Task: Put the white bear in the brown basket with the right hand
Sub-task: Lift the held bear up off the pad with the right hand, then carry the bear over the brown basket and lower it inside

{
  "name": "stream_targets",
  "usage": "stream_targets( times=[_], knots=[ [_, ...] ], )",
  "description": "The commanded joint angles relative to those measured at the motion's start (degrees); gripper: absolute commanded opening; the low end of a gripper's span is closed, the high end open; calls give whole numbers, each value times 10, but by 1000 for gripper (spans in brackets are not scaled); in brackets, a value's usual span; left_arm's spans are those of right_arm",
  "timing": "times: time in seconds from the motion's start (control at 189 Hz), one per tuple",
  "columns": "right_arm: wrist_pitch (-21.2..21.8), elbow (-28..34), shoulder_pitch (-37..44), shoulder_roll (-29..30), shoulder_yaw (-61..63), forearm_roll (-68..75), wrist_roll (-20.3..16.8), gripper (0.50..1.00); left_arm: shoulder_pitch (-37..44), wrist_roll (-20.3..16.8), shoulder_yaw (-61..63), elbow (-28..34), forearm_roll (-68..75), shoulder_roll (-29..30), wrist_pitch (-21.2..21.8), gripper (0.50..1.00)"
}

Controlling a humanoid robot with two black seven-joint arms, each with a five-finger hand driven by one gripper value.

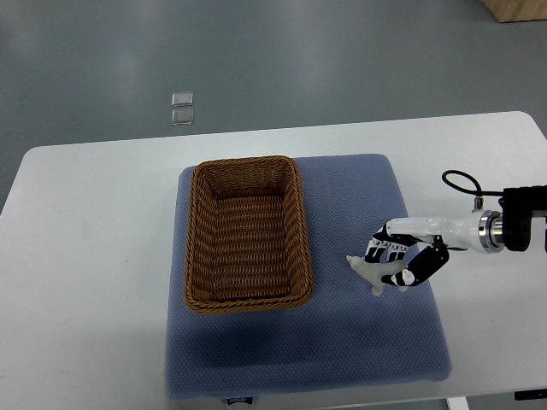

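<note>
white plastic bear figurine (373, 272) is held over blue padded mat (342, 342), right of brown woven wicker basket (248, 232), its right end inside curled fingers of right hand (403, 260); basket lies leftward, near.

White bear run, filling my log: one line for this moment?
right robot hand: shut on white bear | over blue mat | brown basket: empty

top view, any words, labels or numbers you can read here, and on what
No text can be read.
A small dark tag on the front edge of the blue mat carries pale marks, too small and blurred to read.
The brown basket, white bear, right hand and table show no print.
</note>
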Motion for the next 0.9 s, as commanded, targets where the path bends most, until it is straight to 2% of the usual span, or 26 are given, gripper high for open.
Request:
stream_targets(
  times=[0.0, 0.28, 0.37, 0.539, 0.618, 0.713, 0.892],
  knots=[
    [36, 0, 31, -26, 30, 3, -1, 500, 0, 0, 0, 1, 0, 0, 0, 1000],
    [190, -1, 193, -125, 44, 6, -20, 500, 0, 0, 1, 0, 0, 0, 0, 1000],
    [214, -1, 227, -139, 44, 6, -28, 500, 0, 0, 1, -1, 1, 0, 0, 1000],
    [215, -1, 235, -130, 44, 6, -31, 500, 0, 0, 1, -3, 1, 0, 0, 1000],
    [206, -6, 235, -102, 44, 7, -34, 500, 0, 0, 2, -3, 1, 0, 0, 1000],
    [185, -32, 249, -39, 44, 12, -53, 500, 0, 0, 2, -2, 1, 0, 0, 1000],
    [169, -154, 261, 126, 43, 75, -58, 500, 0, 0, 2, -1, 1, 0, 0, 1000]
  ],
)
